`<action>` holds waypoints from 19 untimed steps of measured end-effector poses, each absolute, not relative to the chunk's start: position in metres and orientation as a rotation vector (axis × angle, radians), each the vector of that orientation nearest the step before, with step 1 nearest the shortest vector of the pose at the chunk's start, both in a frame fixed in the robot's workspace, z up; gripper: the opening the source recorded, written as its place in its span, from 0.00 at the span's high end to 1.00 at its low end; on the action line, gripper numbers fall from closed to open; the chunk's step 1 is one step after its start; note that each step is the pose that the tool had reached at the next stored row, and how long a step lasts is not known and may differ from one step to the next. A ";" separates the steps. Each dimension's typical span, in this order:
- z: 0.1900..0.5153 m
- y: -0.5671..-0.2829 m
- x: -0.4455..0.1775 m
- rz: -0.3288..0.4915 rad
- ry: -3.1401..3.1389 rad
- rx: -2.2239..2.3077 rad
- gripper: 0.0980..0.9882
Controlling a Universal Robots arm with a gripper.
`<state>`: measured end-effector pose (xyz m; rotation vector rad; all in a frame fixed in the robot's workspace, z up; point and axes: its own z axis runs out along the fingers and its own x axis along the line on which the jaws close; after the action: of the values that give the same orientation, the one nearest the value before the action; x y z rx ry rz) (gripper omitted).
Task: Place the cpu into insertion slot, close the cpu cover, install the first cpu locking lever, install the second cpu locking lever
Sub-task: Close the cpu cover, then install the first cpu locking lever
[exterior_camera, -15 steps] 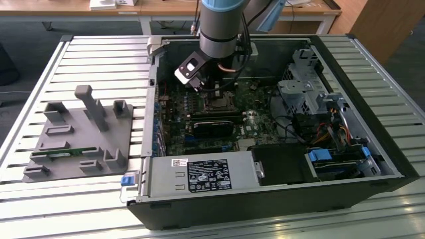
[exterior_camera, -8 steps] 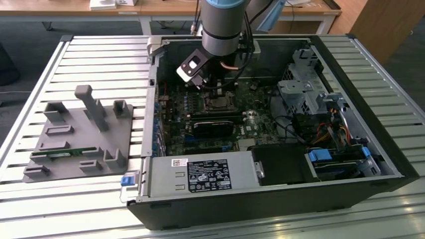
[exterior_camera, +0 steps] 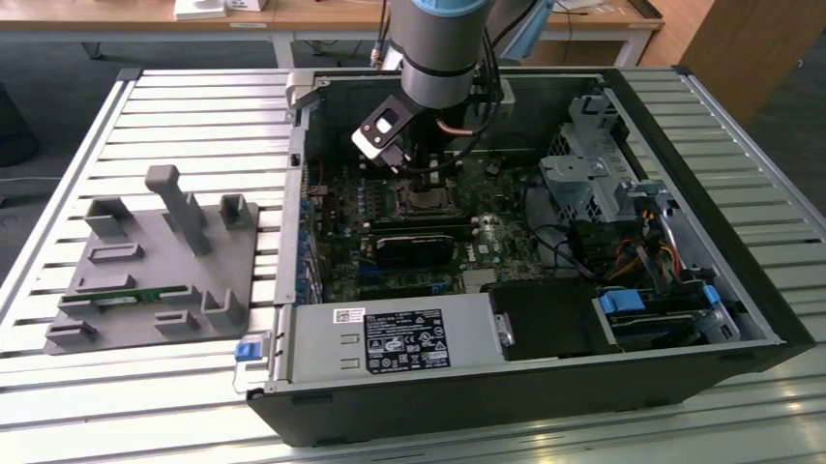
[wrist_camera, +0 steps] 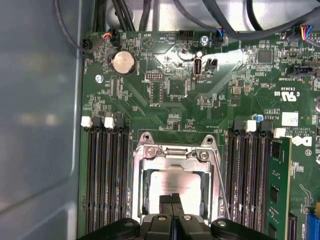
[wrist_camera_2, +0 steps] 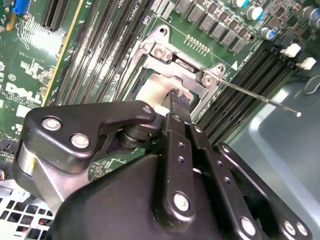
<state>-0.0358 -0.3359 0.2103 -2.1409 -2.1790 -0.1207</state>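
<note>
The cpu (wrist_camera: 172,181), a dull grey square, lies in the insertion slot (exterior_camera: 421,200) on the green motherboard. The silvery cpu cover (wrist_camera: 175,152) is down over it, and the chip shows through its window in both wrist views. My gripper (wrist_camera: 172,201) is shut with nothing between its fingers (wrist_camera_2: 179,99). Its tips sit just over the chip's face at the window's edge. A thin metal locking lever (wrist_camera_2: 260,98) sticks out from the socket's corner, raised off the board. A second one runs along one side of the cover as a lever rod (wrist_camera: 220,175).
Long black memory slots (wrist_camera: 102,175) flank the socket, and a green memory stick (wrist_camera: 277,190) stands in one. A black card (exterior_camera: 413,246), a power supply (exterior_camera: 387,338) and a drive cage (exterior_camera: 594,184) crowd the case. A grey fixture (exterior_camera: 155,271) sits outside at the exterior view's left.
</note>
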 end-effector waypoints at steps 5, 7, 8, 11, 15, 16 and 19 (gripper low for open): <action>0.210 -0.336 -0.034 -0.121 -2.179 -2.141 0.99; 0.210 -0.336 -0.034 -0.121 -2.179 -2.141 0.99; 0.210 -0.336 -0.034 -0.121 -2.179 -2.141 0.99; 0.211 -0.336 -0.034 -0.121 -2.179 -2.141 0.99; 0.213 -0.336 -0.034 -0.121 -2.179 -2.141 0.99; 0.214 -0.336 -0.034 -0.121 -2.179 -2.141 0.99; 0.217 -0.336 -0.034 -0.121 -2.179 -2.141 0.99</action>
<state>-0.0336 -0.3359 0.2165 -2.1410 -2.1789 -0.1207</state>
